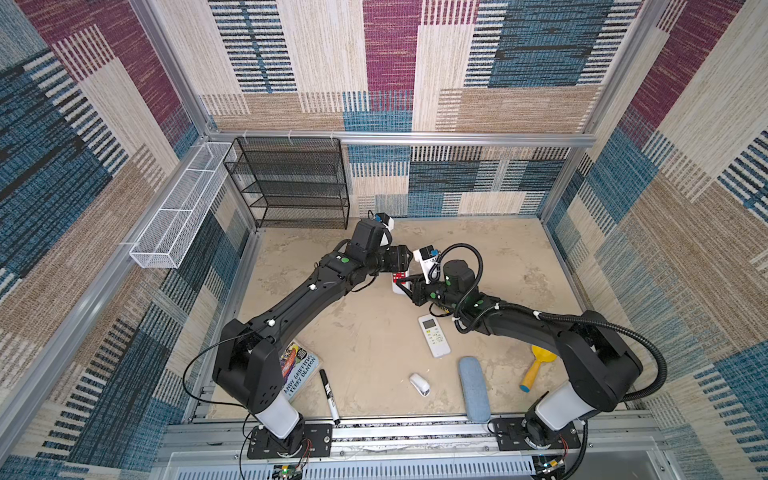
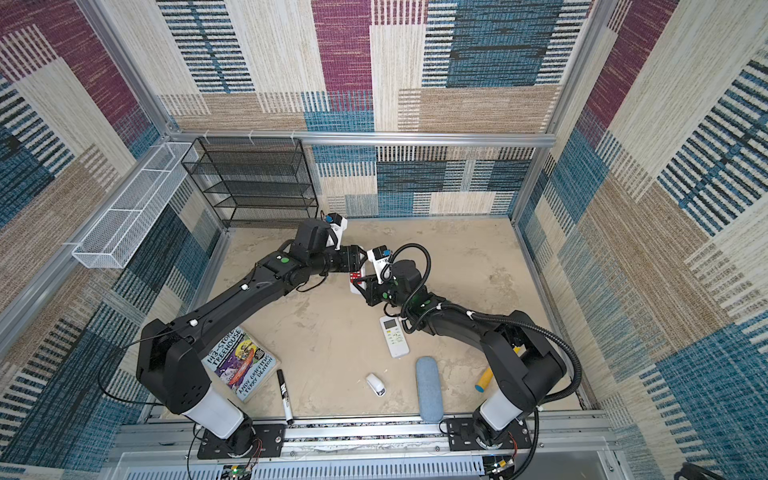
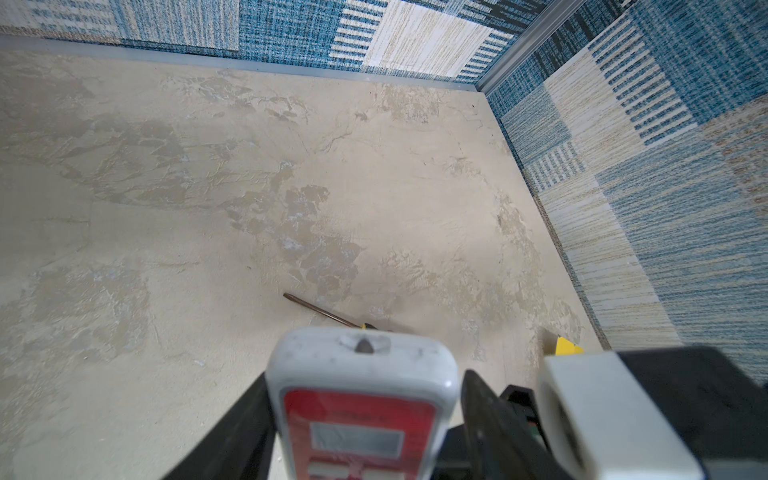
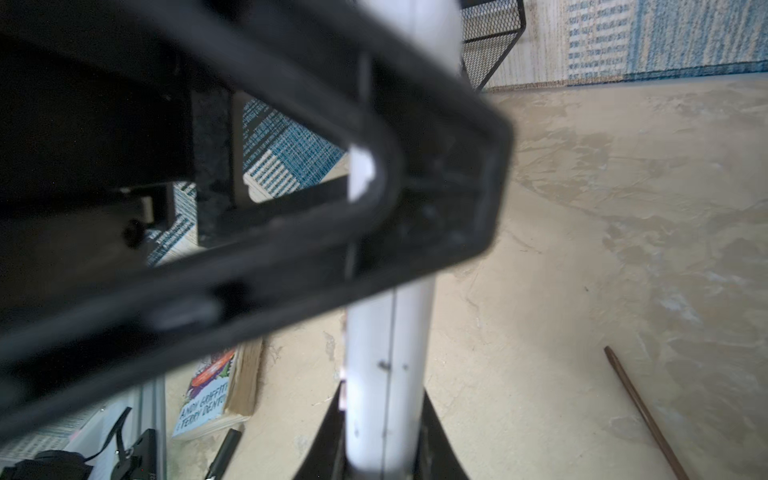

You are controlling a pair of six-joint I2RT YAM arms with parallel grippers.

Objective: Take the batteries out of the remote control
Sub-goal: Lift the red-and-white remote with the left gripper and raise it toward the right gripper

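1. Now we see the right end effector clamped on the remote edgewise, likely steadying it for access to the back.
2. Left end effector straddles the red face; gripping or loose, we cannot tell.
3. Batteries unseen; probably inside, between both end effectors.

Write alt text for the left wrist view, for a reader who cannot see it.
A white remote with a red face fills the foreground, set between the left gripper's black fingers. Behind it a screwdriver, its handle mostly hidden, lies on the beige table, with blue patterned walls beyond.
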